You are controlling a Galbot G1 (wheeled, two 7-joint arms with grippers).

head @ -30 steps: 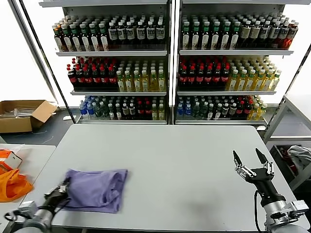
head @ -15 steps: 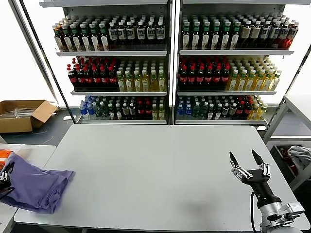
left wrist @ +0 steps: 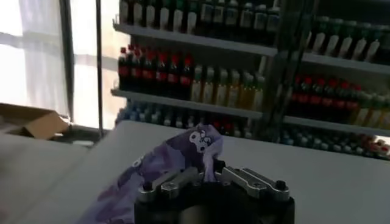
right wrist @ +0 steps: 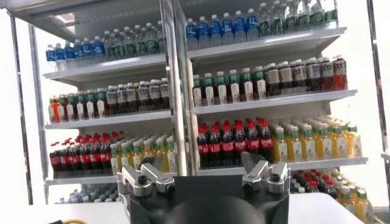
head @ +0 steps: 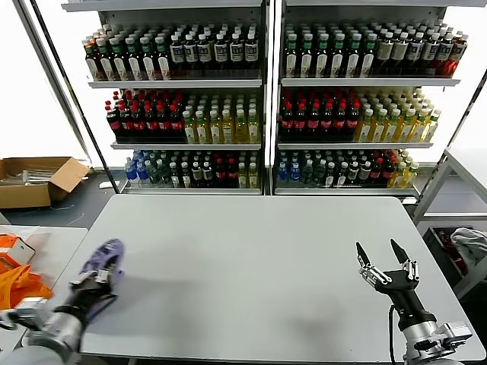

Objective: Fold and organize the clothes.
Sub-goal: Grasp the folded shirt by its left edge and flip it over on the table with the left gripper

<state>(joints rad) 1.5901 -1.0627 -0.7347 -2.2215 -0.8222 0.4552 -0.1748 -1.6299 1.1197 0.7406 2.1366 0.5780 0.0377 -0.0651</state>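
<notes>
**Left gripper pinching bunched lavender shirt at table's left edge, right gripper idle**

Step in hand, as judged: carrying or repositioning the garment, not folding yet. The left gripper (head: 97, 283) has its fingers pressed together on a soft light purple T-shirt with a dark cartoon print (head: 106, 257), bunched into a wad and draped over the jaws; the wrist view shows the printed side (left wrist: 183, 152) hanging across the finger bases. Shirt sits at the near-left edge of the pale grey tabletop (head: 251, 258), lifted, not spread flat.

The right gripper (head: 384, 262) hovers over the near-right part of the table, fingers spread wide, holding nothing.

Next move likely calls for laying the shirt out flat on the table so a fold line exists; right gripper would need to come across to catch a free edge.

Counts: one lavender shirt visible, two grippers, one table, one bright orange fabric (head: 19, 283) on the side surface to the left, one brown cardboard box (head: 34, 179) on the floor, two shelving units of bottles (head: 266, 99).
</notes>
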